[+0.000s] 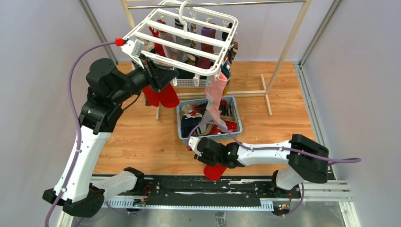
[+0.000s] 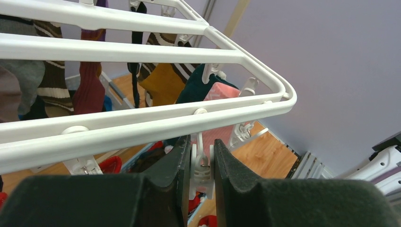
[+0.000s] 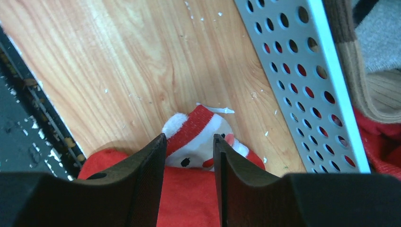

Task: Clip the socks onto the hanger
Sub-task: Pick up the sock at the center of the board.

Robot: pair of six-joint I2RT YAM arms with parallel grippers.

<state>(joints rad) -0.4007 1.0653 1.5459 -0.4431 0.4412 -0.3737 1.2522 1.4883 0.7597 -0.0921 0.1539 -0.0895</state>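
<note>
The red sock (image 3: 191, 130) with the white-trimmed Santa face is sitting nearest, close to the black strip (image 1: 189, 182) at the front edge of the table (image 1: 142, 142). The right gripper (image 3: 189, 151) is part open over it, the jaws not yet clamping the red cloth, and the patterned end is sticking out ahead between them. The sock is resting on the wood. It is about to be held by one end, I would say, so that a loose stretch can be fed up into a clip. Just beyond, the blue basket (image 1: 239, 124) is holding the remaining socks (image 1: 208, 118) in a heap, within easy reach of that arm. Farther back and higher, the left gripper (image 2: 202, 142) is sitting under the near bar of the hanger (image 2: 142, 49). Its jaws are squeezing a small white clip (image 2: 202, 168) from both sides, most likely to spring its mouth apart and keep it steady for the incoming sock. The hanger is hanging by its hook from the rail stand (image 1: 283, 52) at the back. Many socks are already dangling from it: a pink sock (image 1: 215, 97) is drooping above the basket and a red pair (image 1: 161, 97) is hanging at the left. The job is therefore looking well along, with the two arms well apart and the carry to the clip not yet made.
</note>
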